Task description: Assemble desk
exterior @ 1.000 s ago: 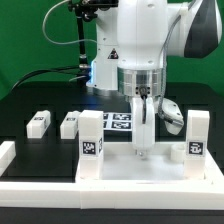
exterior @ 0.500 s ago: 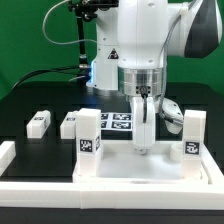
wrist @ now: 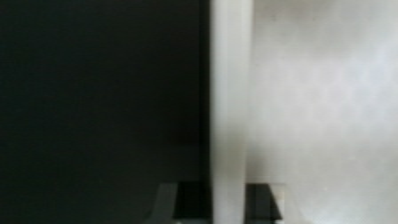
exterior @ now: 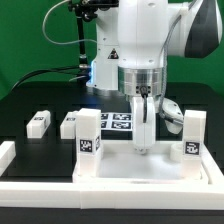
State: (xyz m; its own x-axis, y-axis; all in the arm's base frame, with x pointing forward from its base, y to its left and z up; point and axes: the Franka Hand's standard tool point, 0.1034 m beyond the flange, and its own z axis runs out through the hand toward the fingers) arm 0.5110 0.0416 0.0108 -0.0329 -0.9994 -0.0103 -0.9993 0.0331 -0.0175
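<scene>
So the gripper (exterior: pixel 143 148) points straight down, its tips at or just above the floor of the desk top (exterior: pixel 120 166). The desk top lies flat on the bench (exterior: pixel 40 100), right under the gripper. In the wrist view the gripper (wrist: pixel 221 200) straddles a bright white upright strip, and it's clamped on that strip.

One upright leg (exterior: pixel 90 140) stands near the gripper toward the exterior view's left. A second upright leg (exterior: pixel 193 135) stands near it toward the exterior view's right. A loose leg (exterior: pixel 68 124) and another loose leg (exterior: pixel 38 122) lie further out past the first one.

My worries:
- The gripper sits between the two standing legs, so a sideways swing or a twist of the wrist could clip one.
- I can't see how firmly those legs are seated, and a knock might tilt one or pop it out.
- The plastic looks smooth, so pushing down or dragging could slide the whole desk top, though the low white wall (exterior: pixel 20 178) around it should limit that.

The bench is matte black. The marker board (exterior: pixel 118 122) lies just behind the gripper, and a green backdrop (exterior: pixel 30 40) and some cables (exterior: pixel 68 40) sit behind the arm.
</scene>
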